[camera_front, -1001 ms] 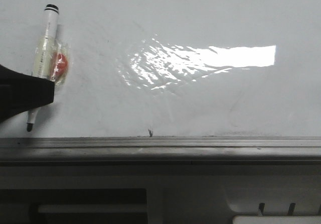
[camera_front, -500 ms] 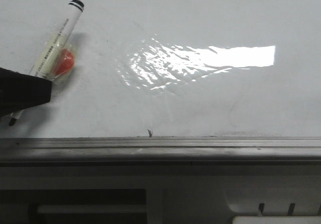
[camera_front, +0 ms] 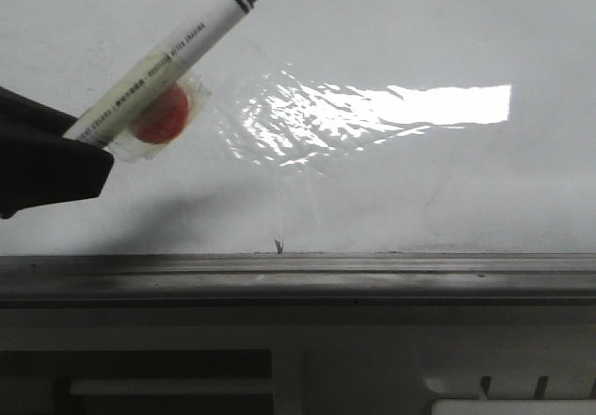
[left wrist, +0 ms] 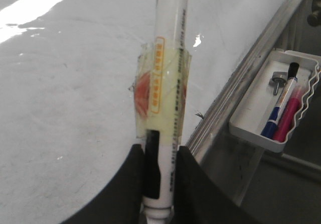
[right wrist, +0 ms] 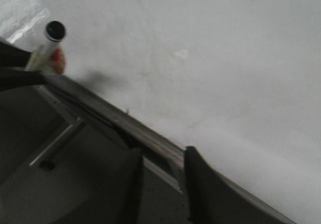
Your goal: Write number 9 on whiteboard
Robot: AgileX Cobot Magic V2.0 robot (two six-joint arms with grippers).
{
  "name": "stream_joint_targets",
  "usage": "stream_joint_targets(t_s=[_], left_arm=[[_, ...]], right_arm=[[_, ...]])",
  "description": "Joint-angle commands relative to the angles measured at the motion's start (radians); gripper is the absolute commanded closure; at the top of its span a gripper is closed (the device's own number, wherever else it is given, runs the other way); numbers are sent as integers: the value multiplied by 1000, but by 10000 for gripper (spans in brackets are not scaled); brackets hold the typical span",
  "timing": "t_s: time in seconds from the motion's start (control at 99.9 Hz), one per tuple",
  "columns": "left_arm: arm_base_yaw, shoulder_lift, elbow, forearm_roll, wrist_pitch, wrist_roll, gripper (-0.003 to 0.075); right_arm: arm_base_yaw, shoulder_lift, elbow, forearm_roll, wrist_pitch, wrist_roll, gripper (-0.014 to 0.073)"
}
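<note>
My black left gripper [left wrist: 159, 184] squeezes the white taped marker [camera_front: 158, 66], tilted toward 2 o'clock over the shiny whiteboard [camera_front: 391, 192]. My right gripper [right wrist: 160, 184] is loose, holding nothing. The small white tray [left wrist: 261, 108] holds a blue pen [left wrist: 281, 101] and a pink pen [left wrist: 291, 116].

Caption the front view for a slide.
Left gripper holds a taped marker tilted over the unmarked whiteboard.

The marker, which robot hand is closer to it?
Left. The left gripper is clamped on the marker. The right gripper is empty, apart from it, down by the whiteboard's rail.
</note>
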State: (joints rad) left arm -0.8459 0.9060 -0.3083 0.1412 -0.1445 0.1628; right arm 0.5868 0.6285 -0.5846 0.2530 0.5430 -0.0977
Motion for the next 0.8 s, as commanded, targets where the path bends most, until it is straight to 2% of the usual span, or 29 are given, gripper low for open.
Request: stream_joint_targets(t_s=[0.0,0.03,0.07,0.25,0.79], left_arm=[[-6,-4,-35,92,-83,-6,740],[-6,-4,-35,115,-96,-6,740],[-6,-4,-35,147,-120,-6,740],[-6,-4,-35,242,-185,-6,740],[-6,-4,-35,249,-185,-6,740]], right_arm=[[83,70,-71,21,-87,-16,214],[112,95,-83,21,-96,-16,153],[152,120,-99,21,-109,-16,132],[257,239,-147,12,-205,-16,197],[292,478,-312,12,-229,-16,208]])
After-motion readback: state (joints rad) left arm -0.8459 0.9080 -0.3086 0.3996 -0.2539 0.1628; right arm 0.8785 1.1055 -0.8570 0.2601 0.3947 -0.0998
